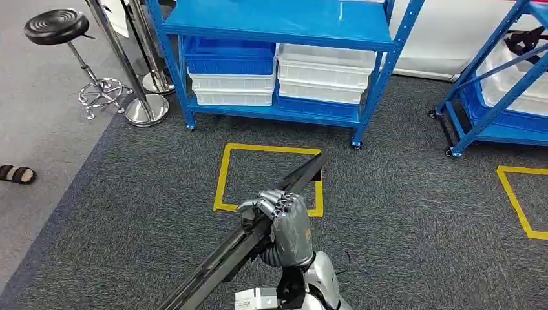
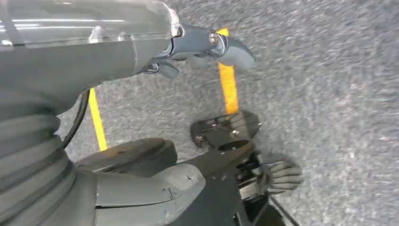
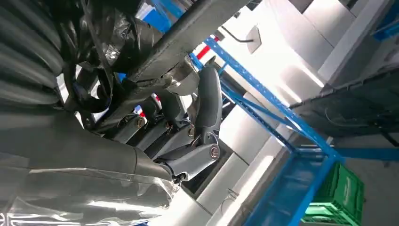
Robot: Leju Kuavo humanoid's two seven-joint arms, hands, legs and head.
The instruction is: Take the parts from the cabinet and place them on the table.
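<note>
A long black metal bar (image 1: 210,263) slants across the lower middle of the head view, from the bottom edge up to the yellow floor square (image 1: 223,173). My right hand (image 1: 282,219) grips it toward its far end, fingers wrapped over the top. The right wrist view shows the same bar (image 3: 188,33) with the dark fingers (image 3: 209,94) curled round it. My left hand (image 2: 94,61) hangs over the grey carpet, holding nothing, with its fingers (image 2: 221,44) and thumb (image 2: 160,188) apart. The blue cabinet (image 1: 284,26) stands ahead, beyond the square.
The cabinet's lower shelf holds a blue bin (image 1: 229,57) and white bins (image 1: 323,74). A second blue rack (image 1: 497,97) stands at the right. A black stool (image 1: 57,26) and chrome post bases (image 1: 147,110) are at the left, and a person's sandal (image 1: 16,173) is at the left edge.
</note>
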